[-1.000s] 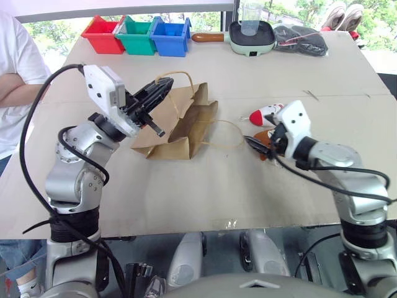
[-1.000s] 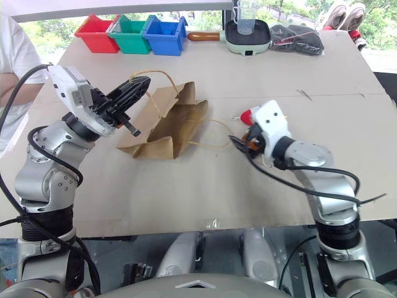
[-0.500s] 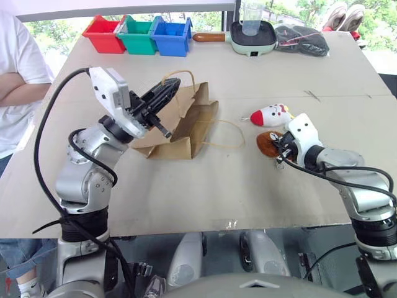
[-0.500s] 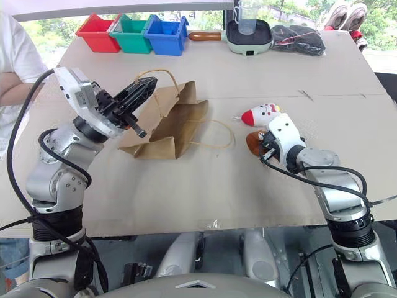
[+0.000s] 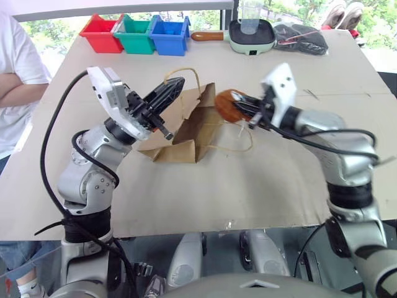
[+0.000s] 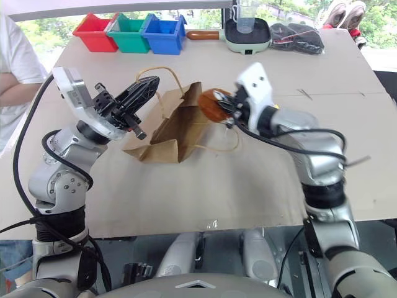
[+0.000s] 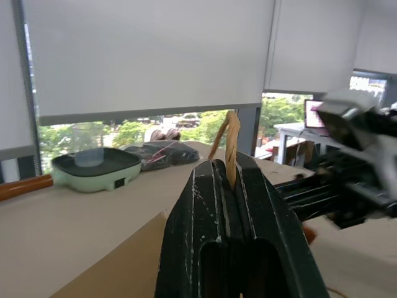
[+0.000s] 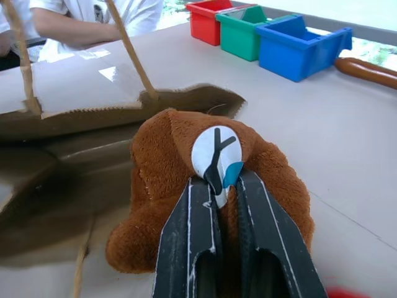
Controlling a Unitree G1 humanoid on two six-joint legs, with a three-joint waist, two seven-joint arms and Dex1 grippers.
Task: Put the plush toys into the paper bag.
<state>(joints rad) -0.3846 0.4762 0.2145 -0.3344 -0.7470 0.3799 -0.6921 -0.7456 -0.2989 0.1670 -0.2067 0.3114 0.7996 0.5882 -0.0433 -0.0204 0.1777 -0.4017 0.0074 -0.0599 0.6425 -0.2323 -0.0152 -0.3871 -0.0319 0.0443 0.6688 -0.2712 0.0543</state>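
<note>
we judge the brown plush toy [image 8: 205,186] light and soft: it dents under the black fingers [image 8: 186,248] and should not slip, though a pinch on fur alone could pull loose, so a hold across the body, not a thin pinch as now, looks soundest. the paper bag [image 5: 192,127] we judge thin, light and floppy, stiff only along its creases; it will collapse unless its mouth is held up, and the cord handle [image 7: 229,143] is the natural place to grip it

looks: the toy is rounded, rust-brown, fuzzy, with a white round patch carrying a dark mark and a bit of blue. the bag is plain brown kraft paper with tan twisted-cord loops, lying on the table [image 5: 248,186] with its mouth toward the toy

state: right gripper [image 5: 245,112] is clamped on the brown toy, carrying it in the air just at the bag's mouth, near the upper edge. left gripper [image 5: 170,90] has its jaws together on one cord handle, which rises between them in the left wrist view, lifting that side of the bag so the mouth gapes. the second loop [image 5: 239,146] lies slack on the table on the right gripper's side

toy is not yet inside. next we expect it to need pushing deeper past the rim before letting go; risk is the rim folding inward

the second toy is not accounted for here
</note>
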